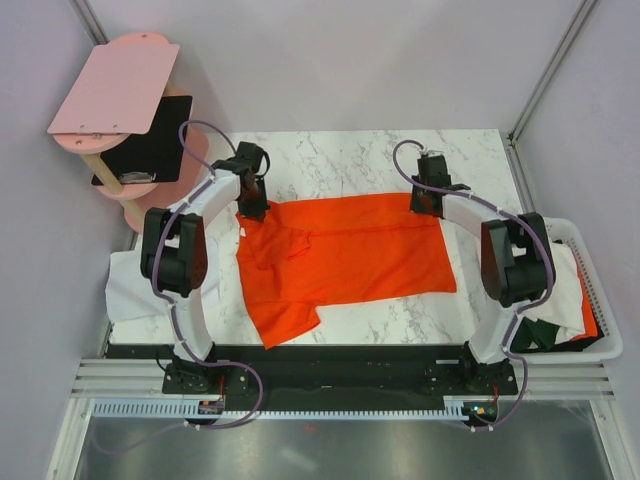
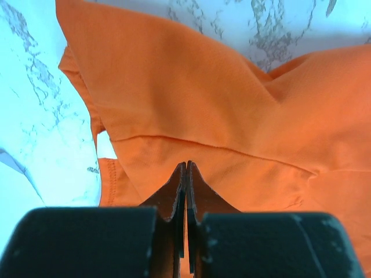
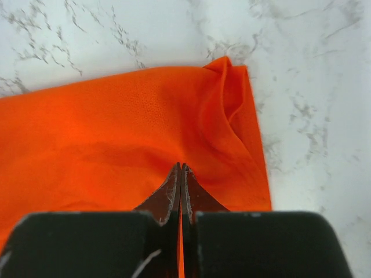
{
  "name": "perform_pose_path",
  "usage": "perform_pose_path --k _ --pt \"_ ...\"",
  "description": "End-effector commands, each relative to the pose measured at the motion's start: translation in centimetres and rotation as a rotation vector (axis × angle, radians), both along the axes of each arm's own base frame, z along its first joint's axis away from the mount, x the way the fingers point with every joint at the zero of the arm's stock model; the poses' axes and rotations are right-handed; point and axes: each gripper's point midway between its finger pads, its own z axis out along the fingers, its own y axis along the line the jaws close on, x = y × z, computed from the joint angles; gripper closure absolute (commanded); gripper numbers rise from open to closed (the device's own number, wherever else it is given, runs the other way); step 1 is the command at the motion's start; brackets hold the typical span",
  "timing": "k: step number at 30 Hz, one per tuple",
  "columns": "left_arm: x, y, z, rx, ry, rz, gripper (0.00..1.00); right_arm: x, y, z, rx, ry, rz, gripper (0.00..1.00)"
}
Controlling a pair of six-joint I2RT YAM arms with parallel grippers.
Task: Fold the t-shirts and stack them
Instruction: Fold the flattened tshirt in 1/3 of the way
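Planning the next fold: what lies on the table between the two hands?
The orange shirt. In the top view its far edge spans the whole stretch from the left hand to the right hand, and each is shut on it.

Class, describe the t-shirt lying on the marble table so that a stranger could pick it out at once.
Find the marble table; across its middle lies the orange-red t-shirt. Unlike the white cloth folded flat at the left edge and the clothes heaped in the white basket on the right, it lies only partly folded.
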Motion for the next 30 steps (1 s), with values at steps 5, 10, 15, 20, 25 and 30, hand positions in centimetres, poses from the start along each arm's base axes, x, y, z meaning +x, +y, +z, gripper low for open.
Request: perform_pose_path --k 5,10,15,20,25,30 --pt "2.4 0.3 -2.1 0.059 0.0 0.016 0.98 1.3 1.3 -4.6 0.025 0.083 0.036 1.0" --pt "3.4 0.1 -4.3 0.074 0.034 0.031 0.98 2.0 1.1 -6.0 0.006 0.105 0.014 1.0" --pt "4.7 0.2 -5.7 0.11 0.069 0.026 0.98 2.8 0.7 -6.6 -0.021 0.154 -0.009 1.0" --pt "7.6 -0.1 -5.3 0.135 0.056 0.008 0.98 4.5 1.0 -6.1 -0.024 0.145 -0.015 1.0" --pt "11.6 -0.7 -3.6 0.137 -0.01 -0.007 0.98 6.1 1.4 -6.5 -0.021 0.15 -0.014 1.0" --pt "13.7 -1.2 -2.4 0.123 -0.066 -0.011 0.98 7.9 1.7 -5.6 -0.029 0.121 0.003 1.0"
